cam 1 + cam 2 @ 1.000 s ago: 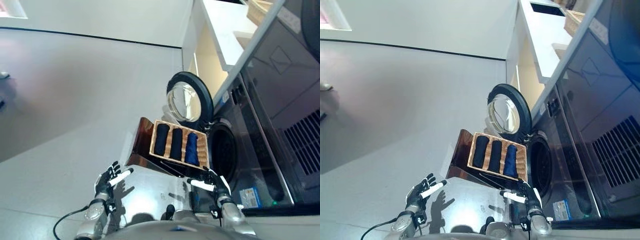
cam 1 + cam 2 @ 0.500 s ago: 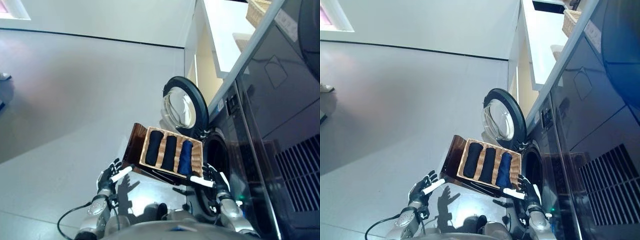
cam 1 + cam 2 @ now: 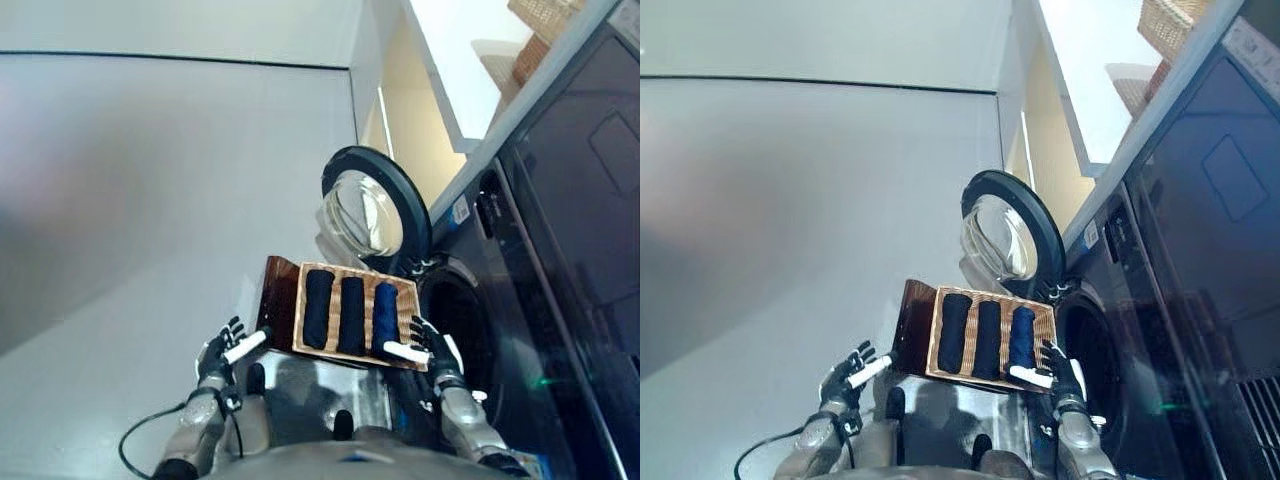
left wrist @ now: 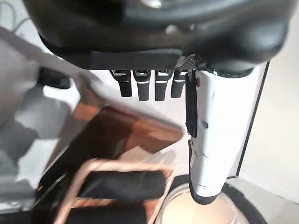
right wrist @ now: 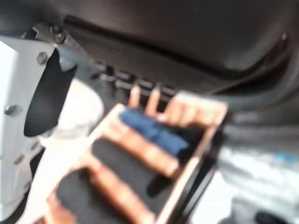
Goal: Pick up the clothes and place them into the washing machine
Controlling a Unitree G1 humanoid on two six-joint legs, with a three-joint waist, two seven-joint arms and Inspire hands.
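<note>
With both my right hand [image 3: 432,347] and left hand [image 3: 222,352] spread empty, I should reach forward to the blue roll [image 3: 384,316] nearest my right fingers and pinch it squarely.

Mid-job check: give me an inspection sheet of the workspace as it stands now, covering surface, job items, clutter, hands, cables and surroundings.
Surface: pale grey floor; wicker basket rests on a brown stand.
Job's things: three rolled clothes side by side in the basket, two black rolls and one blue roll; washing machine with round door swung open, drum opening dark.
Clutter: nothing seen.
Hands: left hand open, beside the stand, holding nothing; right hand open, at the basket's corner nearest the drum.
Cables: nothing seen besides the robot's own.
Surroundings: white counter with another wicker basket above the machine.
</note>
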